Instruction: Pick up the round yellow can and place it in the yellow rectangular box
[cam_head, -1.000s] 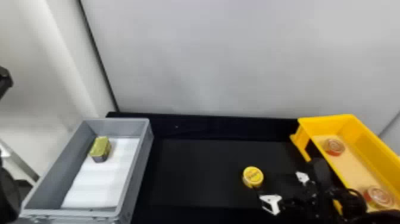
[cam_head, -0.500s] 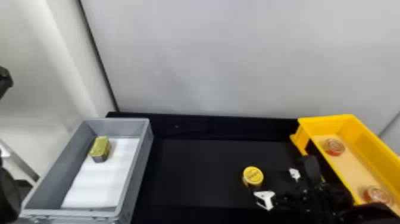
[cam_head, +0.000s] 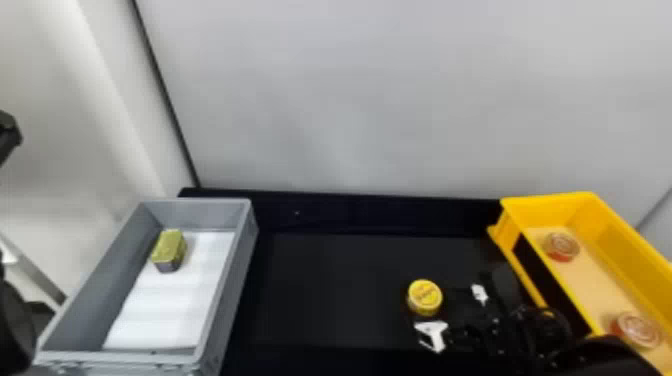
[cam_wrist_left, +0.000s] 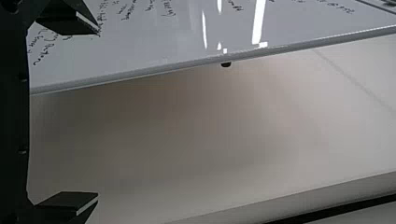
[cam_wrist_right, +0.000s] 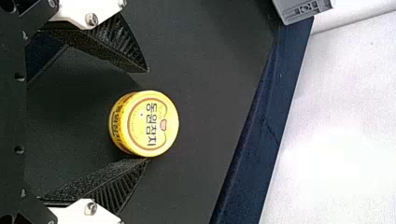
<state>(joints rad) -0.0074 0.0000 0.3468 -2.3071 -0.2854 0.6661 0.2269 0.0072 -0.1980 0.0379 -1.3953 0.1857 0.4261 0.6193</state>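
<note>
Straddling the round yellow can (cam_head: 425, 297) at near right, the spread right gripper (cam_wrist_right: 148, 115) seems ready to grasp — closing should come next.

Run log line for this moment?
right gripper: open, at yellow can | yellow can: on table, ungrasped | yellow box: two red cans inside | left gripper: open

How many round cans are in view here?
3: one round yellow can on the black table, a round red can toward the back of the yellow rectangular box, and another nearer in it. The black right arm may hide more.
</note>
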